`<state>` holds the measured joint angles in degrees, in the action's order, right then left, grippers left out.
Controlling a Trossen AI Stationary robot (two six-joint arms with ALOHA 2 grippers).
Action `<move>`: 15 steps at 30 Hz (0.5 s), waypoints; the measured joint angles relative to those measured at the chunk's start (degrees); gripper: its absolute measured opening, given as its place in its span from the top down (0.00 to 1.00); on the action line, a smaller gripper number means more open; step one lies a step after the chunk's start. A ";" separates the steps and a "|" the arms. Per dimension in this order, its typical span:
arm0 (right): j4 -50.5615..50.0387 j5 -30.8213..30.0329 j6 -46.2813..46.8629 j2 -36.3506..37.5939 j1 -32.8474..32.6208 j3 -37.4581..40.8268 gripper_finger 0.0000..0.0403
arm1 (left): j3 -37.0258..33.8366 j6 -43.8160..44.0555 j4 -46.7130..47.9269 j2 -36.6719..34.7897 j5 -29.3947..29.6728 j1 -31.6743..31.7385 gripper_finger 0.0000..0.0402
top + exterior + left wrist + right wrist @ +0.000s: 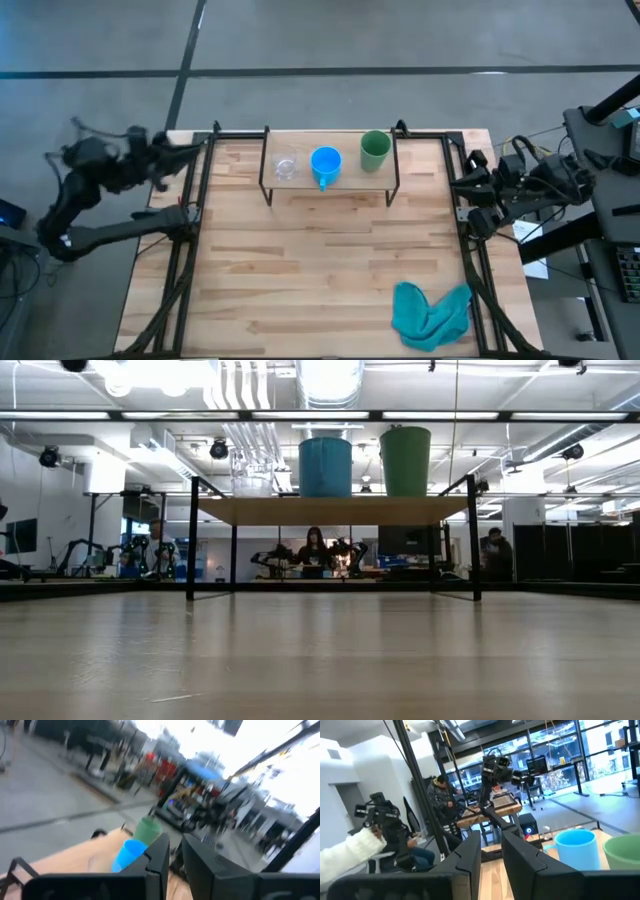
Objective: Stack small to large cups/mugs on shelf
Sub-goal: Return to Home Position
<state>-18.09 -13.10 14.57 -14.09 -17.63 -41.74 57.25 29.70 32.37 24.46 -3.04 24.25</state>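
The shelf [330,143] stands at 12 o'clock on the table [300,270], at its far edge. Three vessels sit upright in a row on its top board, each apart from the next. The glass cup [285,168] is toward 9 o'clock, the blue mug [326,163] is in the middle, and the green cup [375,150] is toward 3 o'clock. The mug's handle points to 6 o'clock. From table height the row goes from the lowest vessel, the glass, to the tallest, the green cup.

A teal cloth [430,312] lies crumpled at about 5 o'clock on the table, well apart from the shelf.

The left gripper [175,842] is off the table's edge at about 10 o'clock. Its fingers are drawn narrow, with only a thin slit between them, and hold nothing. The right gripper [491,837] sits by the table's edge at about 2 o'clock. Its fingers are likewise narrow and empty.

Beyond the table a person [314,550] sits in the room behind the shelf.
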 joint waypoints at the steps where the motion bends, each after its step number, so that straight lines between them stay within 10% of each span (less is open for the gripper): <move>1: 0.41 0.00 0.00 1.03 0.00 1.42 0.82 | -1.41 0.02 -0.84 -2.06 0.20 -0.02 0.90; 15: 14.31 7.47 0.44 7.69 0.02 20.24 0.82 | -21.81 2.82 -5.00 -22.83 0.55 0.01 0.90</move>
<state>-3.78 -5.64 15.01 -6.40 -17.61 -21.50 35.44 32.52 27.38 1.63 -2.49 24.25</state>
